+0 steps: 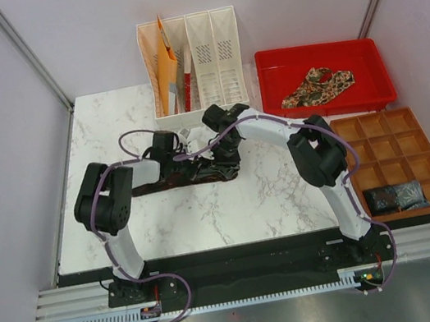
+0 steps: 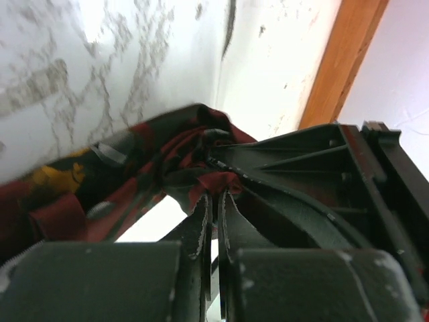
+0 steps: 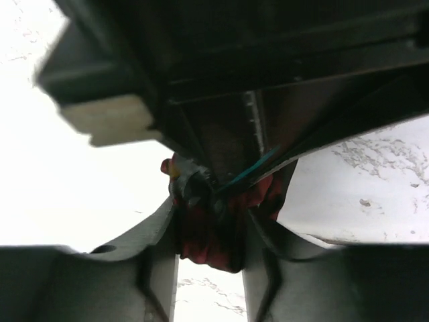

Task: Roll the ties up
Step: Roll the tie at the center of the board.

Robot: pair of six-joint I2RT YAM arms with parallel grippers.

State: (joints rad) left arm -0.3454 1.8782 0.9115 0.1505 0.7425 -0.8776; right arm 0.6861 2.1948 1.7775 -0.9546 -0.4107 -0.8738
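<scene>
A dark maroon tie (image 1: 151, 187) lies across the marble table (image 1: 209, 220), its right end bunched between both grippers. My left gripper (image 1: 185, 159) is shut on a red fold of that tie (image 2: 134, 181), and the left gripper (image 2: 218, 194) has its fingertips almost touching. In the right wrist view the tie's bunched end (image 3: 208, 241) fills the gap between the fingers of the right gripper (image 3: 218, 215), touching both. The right gripper (image 1: 225, 159) stands just right of the left one. A tan paisley tie (image 1: 318, 86) lies in the red tray (image 1: 265, 64).
A white file rack (image 1: 215, 44) with orange folders (image 1: 163, 66) stands close behind the grippers. At the right sits a wooden compartment tray (image 1: 396, 150) with a dark rolled bundle (image 1: 396, 197) in a front cell. Its wooden edge (image 2: 338, 60) shows in the left wrist view.
</scene>
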